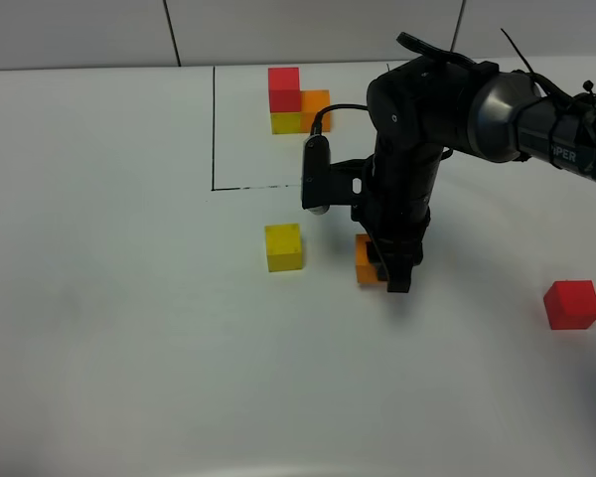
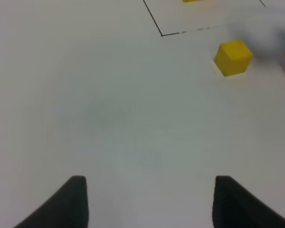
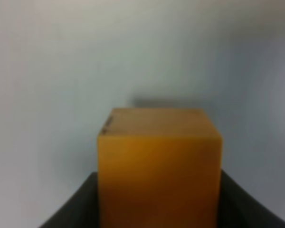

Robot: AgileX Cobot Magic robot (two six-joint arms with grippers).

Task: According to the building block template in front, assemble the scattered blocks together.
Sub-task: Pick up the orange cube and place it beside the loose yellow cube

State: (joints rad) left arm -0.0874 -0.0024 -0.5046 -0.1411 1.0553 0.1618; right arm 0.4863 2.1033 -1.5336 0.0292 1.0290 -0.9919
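Right claw clamped on the orange block, just right of the yellow block.

The left claw hangs open and empty over bare bench, with the yellow block ahead of it. The orange block, near the yellow block but not touching it, is gripped by the right claw; I cannot tell whether it rests on the bench or is lifted. The red block lies well to the right of the yellow block. The template stands beyond the yellow block, inside black lines. The step in hand looks like joining orange to yellow, so the next move probably means carrying the orange block left until the faces meet squarely. The arm hides most of the orange block.
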